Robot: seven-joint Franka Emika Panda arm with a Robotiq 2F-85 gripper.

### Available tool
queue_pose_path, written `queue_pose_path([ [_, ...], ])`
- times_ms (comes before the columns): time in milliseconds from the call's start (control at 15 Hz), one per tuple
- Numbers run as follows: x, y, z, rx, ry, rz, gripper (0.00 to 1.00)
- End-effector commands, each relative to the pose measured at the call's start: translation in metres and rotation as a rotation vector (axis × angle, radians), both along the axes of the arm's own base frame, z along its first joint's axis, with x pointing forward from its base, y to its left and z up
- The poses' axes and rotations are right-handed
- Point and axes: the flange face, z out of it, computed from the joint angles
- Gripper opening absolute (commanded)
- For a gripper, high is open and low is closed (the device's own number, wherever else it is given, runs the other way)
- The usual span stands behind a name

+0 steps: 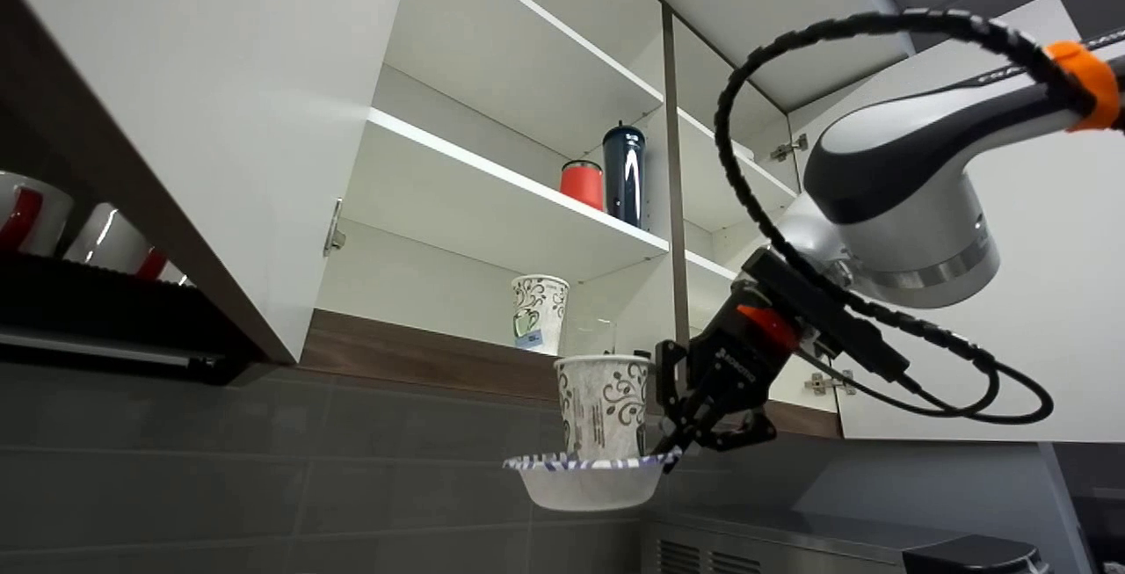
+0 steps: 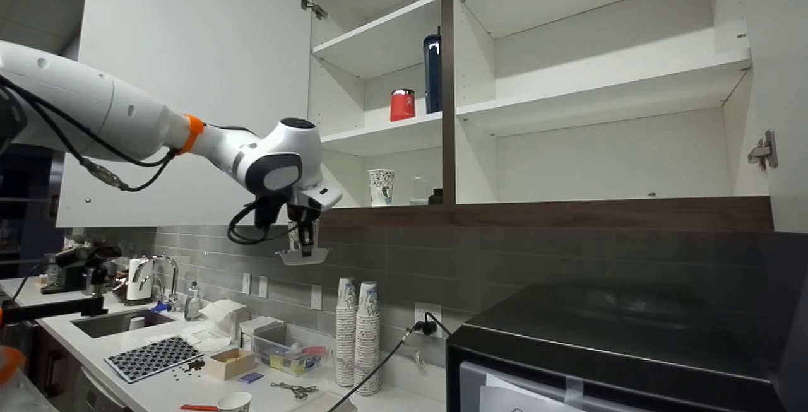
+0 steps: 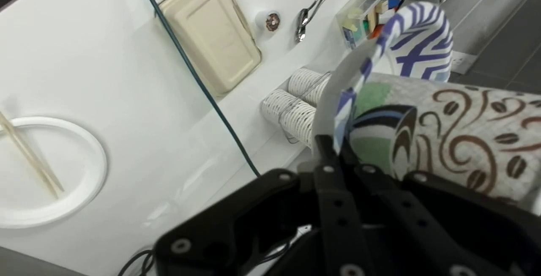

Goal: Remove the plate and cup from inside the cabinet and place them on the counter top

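Note:
The plate (image 1: 591, 490) is a small white bowl-like dish with a purple-striped rim. The patterned white cup (image 1: 605, 407) stands upright in it. My gripper (image 1: 672, 451) is shut on the plate's rim and holds both in the air, just below and in front of the open white cabinet (image 1: 501, 214). In the wrist view the rim is pinched between my fingertips (image 3: 337, 147), with the cup (image 3: 465, 136) close beside the right finger and the plate's striped inside (image 3: 422, 52) beyond. A similar patterned cup (image 1: 539, 315) stands on the cabinet's bottom shelf. The white counter top (image 3: 105, 77) lies below.
A red tumbler (image 2: 402, 105) and dark bottle (image 2: 432, 74) stand on the middle shelf. Below are stacked cups (image 2: 356, 336), a plastic bin (image 2: 290, 349), a beige container (image 3: 211, 35), a white plate with chopsticks (image 3: 80, 170), a cable (image 3: 190, 64) and a black appliance (image 2: 606, 336).

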Motion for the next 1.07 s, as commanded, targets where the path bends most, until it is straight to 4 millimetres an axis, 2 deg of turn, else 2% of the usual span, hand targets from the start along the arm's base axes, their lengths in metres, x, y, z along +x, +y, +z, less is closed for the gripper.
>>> queue_pose_path([
  [0, 0.029, -0.020, -0.049, 0.002, 0.056, -0.050, 0.01],
  [333, 0.050, -0.044, -0.107, 0.040, 0.087, -0.067, 0.01],
  [667, 0.059, -0.050, -0.155, 0.058, 0.070, -0.091, 0.01],
  [733, 0.060, -0.051, -0.162, 0.054, 0.072, -0.094, 0.01],
  [800, 0.060, -0.051, -0.148, 0.043, 0.083, -0.091, 0.04],
  [1000, 0.062, -0.051, -0.161, 0.040, 0.088, -0.094, 0.04],
])
